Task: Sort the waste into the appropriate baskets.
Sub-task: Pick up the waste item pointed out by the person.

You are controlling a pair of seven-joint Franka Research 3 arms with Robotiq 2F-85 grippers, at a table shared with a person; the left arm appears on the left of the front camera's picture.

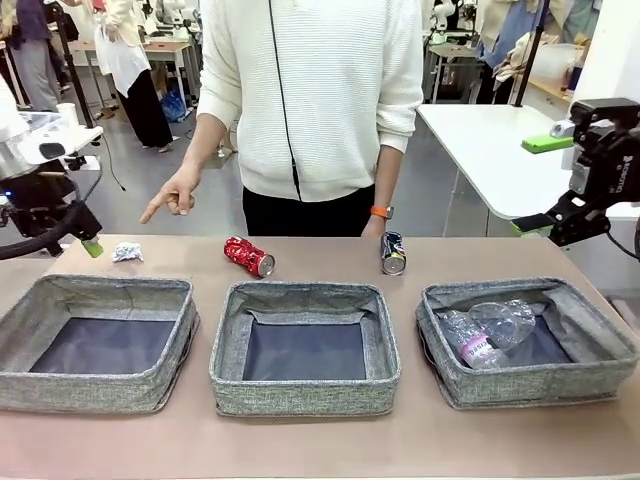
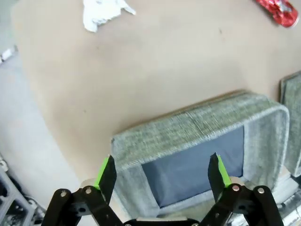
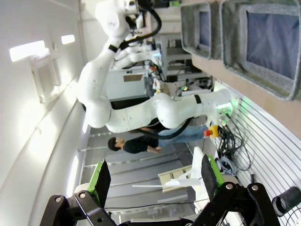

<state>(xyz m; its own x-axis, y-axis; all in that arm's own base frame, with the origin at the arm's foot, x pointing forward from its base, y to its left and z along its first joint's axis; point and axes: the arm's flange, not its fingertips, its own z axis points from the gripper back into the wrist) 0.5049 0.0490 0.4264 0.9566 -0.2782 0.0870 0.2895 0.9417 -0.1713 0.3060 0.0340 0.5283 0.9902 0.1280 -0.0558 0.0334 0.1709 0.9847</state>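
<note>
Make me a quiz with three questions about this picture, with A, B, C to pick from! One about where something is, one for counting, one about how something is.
1. Where are the plastic bottles?
A) in the middle basket
B) in the left basket
C) in the right basket

2. How many baskets are there?
A) three
B) two
C) five

3. How is the red can?
A) standing up
B) lying on its side
C) inside a basket

Answers:
1 C: both bottles lie inside the right basket.
2 A: three grey baskets sit in a row.
3 B: it lies on its side on the table, behind the baskets.
</note>
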